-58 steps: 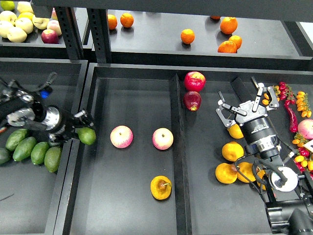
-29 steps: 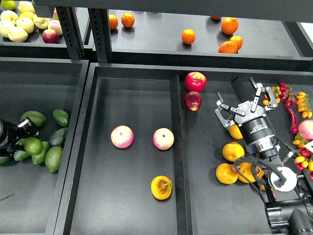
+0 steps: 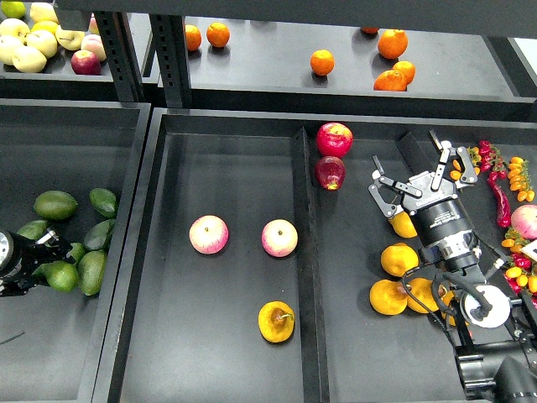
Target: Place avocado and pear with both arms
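The pear (image 3: 276, 321) lies in the middle tray, firm, best taken across its belly. The glossy avocado (image 3: 60, 275) looks slippery, clamped in the left pincer (image 3: 46, 262); the right pincer (image 3: 417, 183) gapes empty.

Two black robot arms, seen from above

The right tool (image 3: 417, 183) is built of black and silver linkages; a ribbed black wrist, looped black cables and a silver disc are seen behind. Little of the left tool (image 3: 40, 252) is shown.

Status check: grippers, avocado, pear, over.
Left gripper low at the avocado pile, state unclear. Right gripper open, empty, above the yellow fruit. Pear with two apples in the middle tray, untouched. Nothing blocking.
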